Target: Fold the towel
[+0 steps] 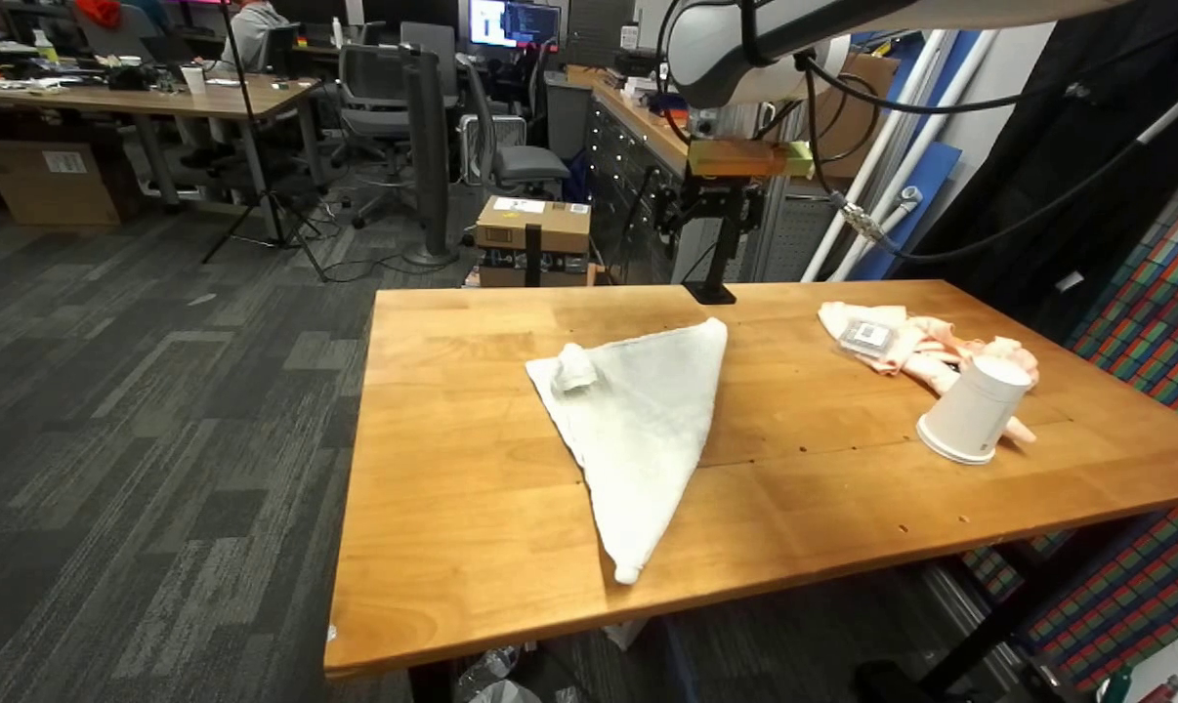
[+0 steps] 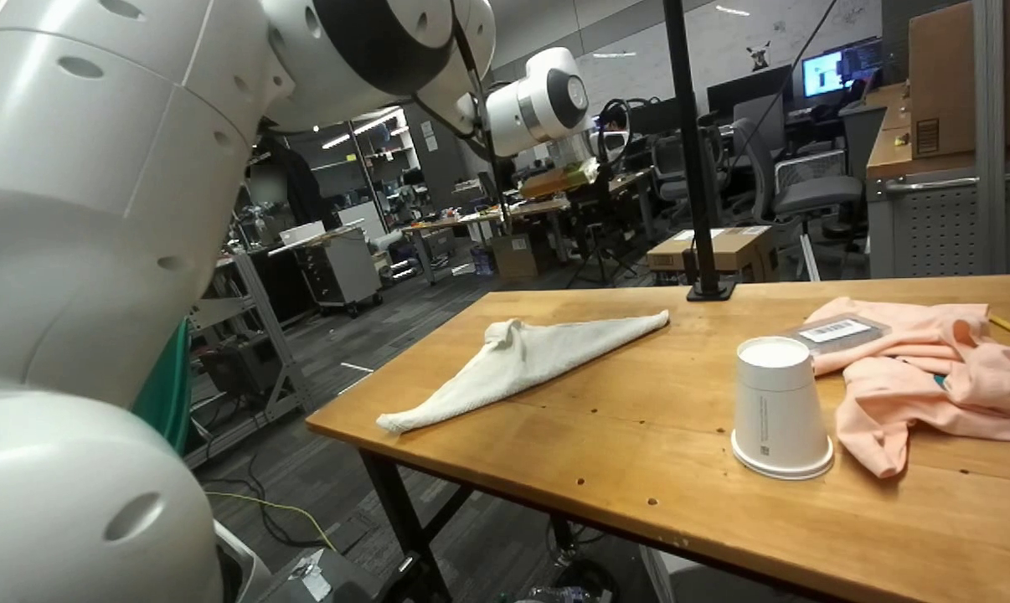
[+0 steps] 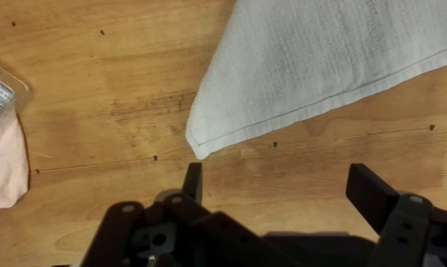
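1. Gripper [image 3: 277,180] hung above the table [image 1: 452,469], its jaws released and spread wide.
2. Towel [image 1: 638,420] lay on the table, roughly triangular.
3. Layers in its bunched part [image 1: 576,368] were hard to tell.

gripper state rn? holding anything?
Gripper: open, holding nothing; the towel lies ungripped on the table.

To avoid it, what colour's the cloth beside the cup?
Peach; that cloth shows best in an exterior view.
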